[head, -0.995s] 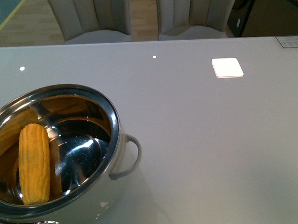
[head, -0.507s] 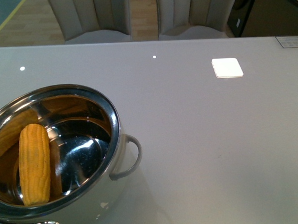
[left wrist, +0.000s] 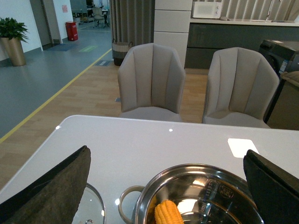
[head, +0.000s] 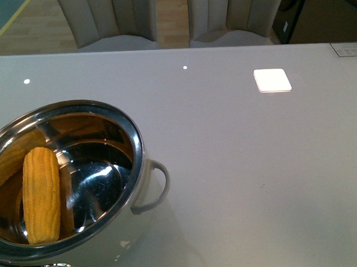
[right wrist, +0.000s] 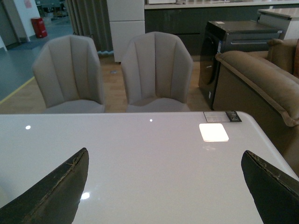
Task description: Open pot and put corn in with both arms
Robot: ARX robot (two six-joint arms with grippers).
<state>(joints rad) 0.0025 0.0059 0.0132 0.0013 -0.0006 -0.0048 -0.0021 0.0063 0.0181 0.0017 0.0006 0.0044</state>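
- One pot (head: 115, 122) stands on the pale counter (head: 259, 183) at the near left of the front view, uncovered, its polished inside mirroring orange.
- One corn (head: 41, 194) lies inside the pot, along the left part of its bottom, lengthwise toward the camera; the left wrist view shows its tip (left wrist: 167, 212) in the pot (left wrist: 196, 173).
- Of the pot's pale loop handles, one (head: 157, 188) shows in the front view on the right side, and one (left wrist: 125, 205) shows in the left wrist view.
- One glass lid (left wrist: 91, 210) lies flat on the counter just beside the pot, apart from it, partly hidden by a finger.
- Left tool (left wrist: 166, 191): two dark fingers (left wrist: 56, 191) spread wide, holding nothing, above the pot.
- Right tool (right wrist: 163, 189): two dark fingers (right wrist: 56, 189) spread wide, holding nothing, over bare counter (right wrist: 154, 168).
- One white square patch (head: 272, 80) lies on the counter at far right, well apart from the pot.
- Two grey upholstered chairs (right wrist: 156, 70) stand behind the counter's far edge.
- Neither arm shows in the front view.
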